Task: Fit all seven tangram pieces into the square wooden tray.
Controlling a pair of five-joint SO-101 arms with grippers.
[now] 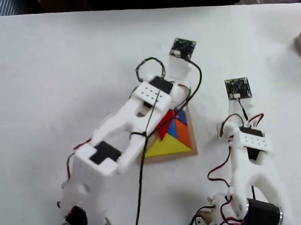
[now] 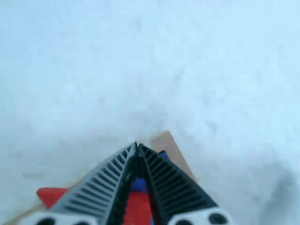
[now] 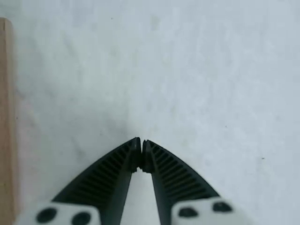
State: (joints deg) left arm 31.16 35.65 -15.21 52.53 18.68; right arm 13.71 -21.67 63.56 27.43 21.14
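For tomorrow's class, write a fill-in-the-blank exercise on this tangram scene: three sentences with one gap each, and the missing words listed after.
1. The large triangle lying along the edge of the tray nearest the arm bases is ____.
2. The left gripper, above the tray, and the right gripper, beside it, both have their fingers ____.
3. Under the right gripper is the bare ____ table.

Missing words: yellow; shut; white.
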